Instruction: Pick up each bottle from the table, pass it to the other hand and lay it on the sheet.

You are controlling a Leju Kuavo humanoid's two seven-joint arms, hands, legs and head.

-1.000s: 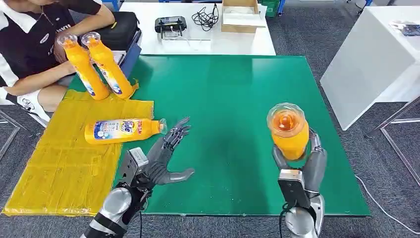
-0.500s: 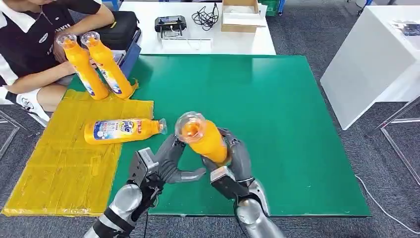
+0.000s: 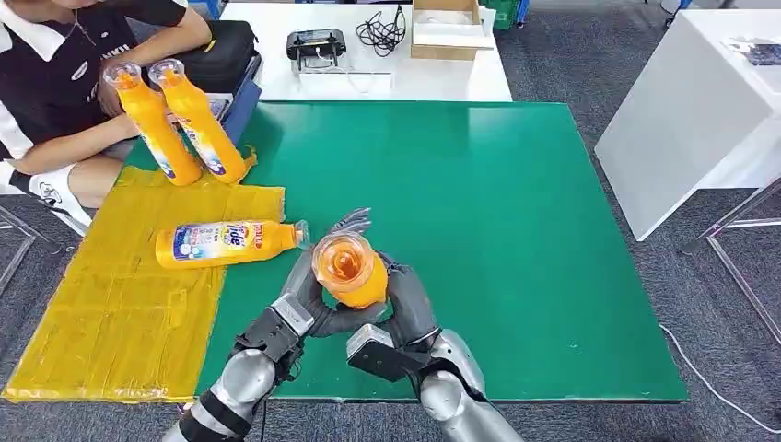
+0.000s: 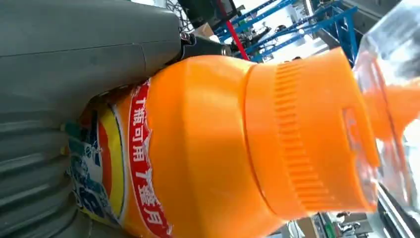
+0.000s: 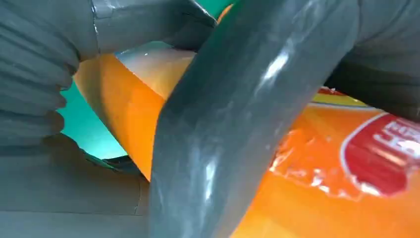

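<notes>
Right hand [image 3: 405, 299] grips bottle [image 3: 348, 269] | left hand [image 3: 308, 295] grips too | lying bottle [image 3: 226, 243] beside

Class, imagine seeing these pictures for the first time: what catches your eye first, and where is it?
An orange bottle held upright over the green table, with the left hand and right hand both around it. Beside them, another bottle lies on the yellow sheet.

the right hand [image 3: 405, 299] has carried the orange bottle [image 3: 348, 269] from the right side of the green table across to the middle, near its front edge. the left hand [image 3: 313, 295], open and apart from the bottle a second ago, now closes around it, so both hands hold the bottle upright together.
</notes>
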